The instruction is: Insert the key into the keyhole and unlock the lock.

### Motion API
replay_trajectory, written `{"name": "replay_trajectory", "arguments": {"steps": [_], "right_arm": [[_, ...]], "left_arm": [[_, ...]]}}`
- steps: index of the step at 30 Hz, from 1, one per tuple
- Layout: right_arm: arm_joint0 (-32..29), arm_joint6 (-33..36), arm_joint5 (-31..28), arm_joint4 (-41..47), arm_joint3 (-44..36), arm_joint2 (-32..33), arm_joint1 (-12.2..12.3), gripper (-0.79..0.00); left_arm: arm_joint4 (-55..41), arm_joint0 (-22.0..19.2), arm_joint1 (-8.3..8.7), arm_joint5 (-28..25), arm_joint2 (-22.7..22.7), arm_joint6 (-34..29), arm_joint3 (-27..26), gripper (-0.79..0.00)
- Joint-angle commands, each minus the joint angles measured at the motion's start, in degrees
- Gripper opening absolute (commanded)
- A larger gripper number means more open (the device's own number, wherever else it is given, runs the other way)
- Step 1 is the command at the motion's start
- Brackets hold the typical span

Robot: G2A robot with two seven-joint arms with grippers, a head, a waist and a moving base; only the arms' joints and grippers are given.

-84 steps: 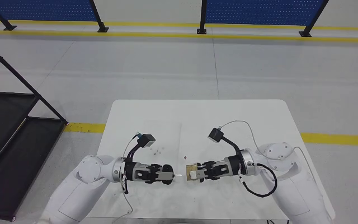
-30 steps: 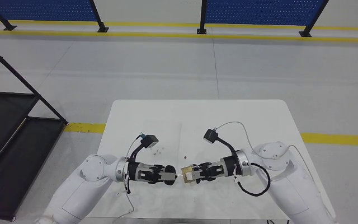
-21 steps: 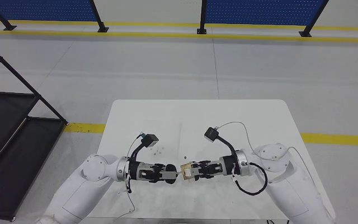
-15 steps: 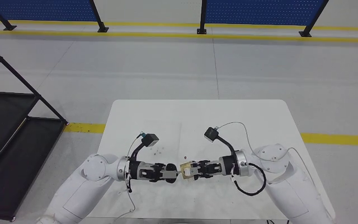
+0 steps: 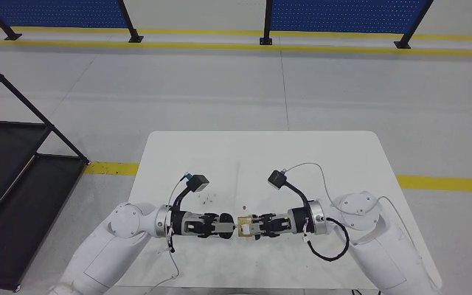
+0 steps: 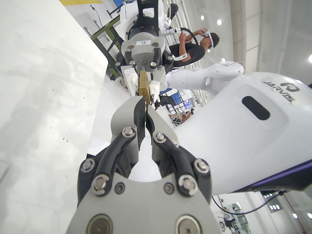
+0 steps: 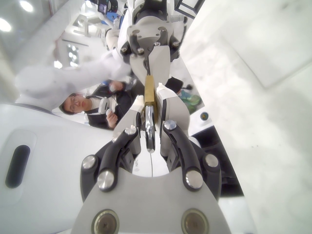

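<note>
Key: lost between the left hand's pressed fingers.
Keyhole: masked where the lock's end meets that hand's tips.
Shackle: partly covered inside the right hand.

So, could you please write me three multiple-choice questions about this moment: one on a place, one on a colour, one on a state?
1. Where do the left pincer and the right pincer meet?
A) over the black rack
B) over the floor
C) over the near half of the table

2. What colour is the body of the padlock?
A) red
B) brass yellow
C) black

3. How is the right pincer?
A) shut on the padlock
B) open and empty
C) lying flat on the table

Answers:
1 C: the top view shows them tip to tip above the table.
2 B: the body is brass yellow, under a silver shackle.
3 A: it clamps the padlock's two sides.
</note>
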Motion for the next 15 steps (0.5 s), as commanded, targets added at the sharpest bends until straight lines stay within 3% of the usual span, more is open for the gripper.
{"name": "replay_trajectory", "arguments": {"steps": [1, 15], "right_arm": [[0.0, 0.0, 0.0, 0.0, -0.1, -0.1, 0.1, -0.785], [0.0, 0.2, -0.3, 0.1, -0.6, -1.0, 0.4, -0.785]], "left_arm": [[0.0, 0.0, -0.01, 0.0, 0.0, -0.1, 0.0, -0.785], [-0.3, -0.1, -0.06, 0.1, 0.3, -0.6, -0.1, -0.785]]}}
